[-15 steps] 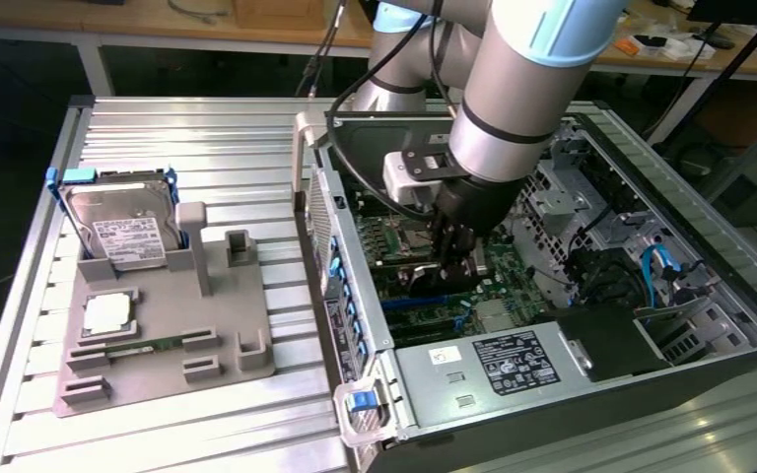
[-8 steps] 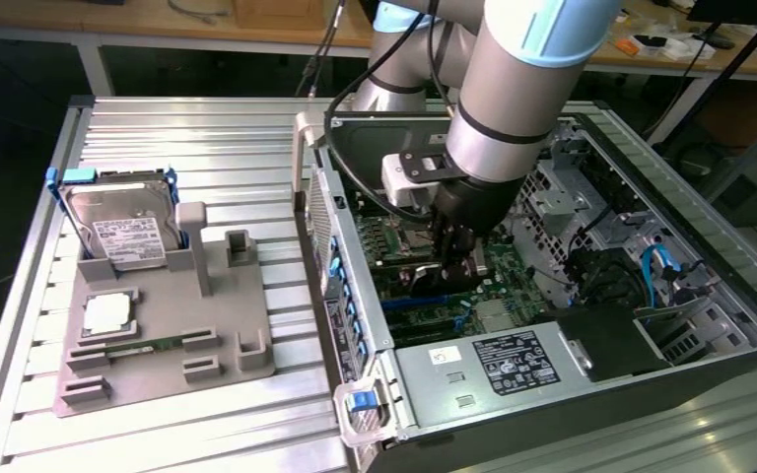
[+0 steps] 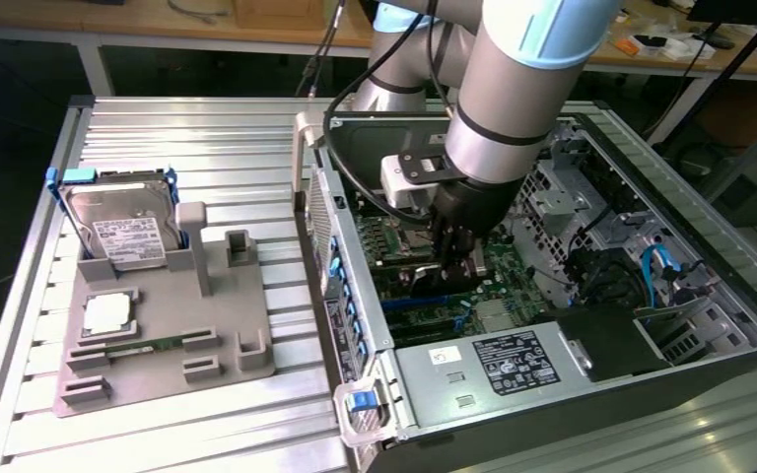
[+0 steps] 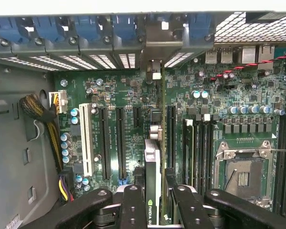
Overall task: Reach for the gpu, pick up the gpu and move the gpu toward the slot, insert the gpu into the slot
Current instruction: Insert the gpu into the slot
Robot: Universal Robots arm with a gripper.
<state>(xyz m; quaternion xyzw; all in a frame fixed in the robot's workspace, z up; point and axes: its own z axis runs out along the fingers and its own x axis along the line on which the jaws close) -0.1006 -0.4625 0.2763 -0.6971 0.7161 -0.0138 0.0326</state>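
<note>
Holding gpu (image 4: 152,177) edge-down, fingers (image 4: 132,206) clamped on it, low over green motherboard (image 4: 115,90), to line it with blue slot (image 3: 422,299).

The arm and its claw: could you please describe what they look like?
The arm is a thick silver-grey tube with light-blue joint caps and a black band; black cables trail along it. The claw is black, its fingers flat bars with round holes.
</note>
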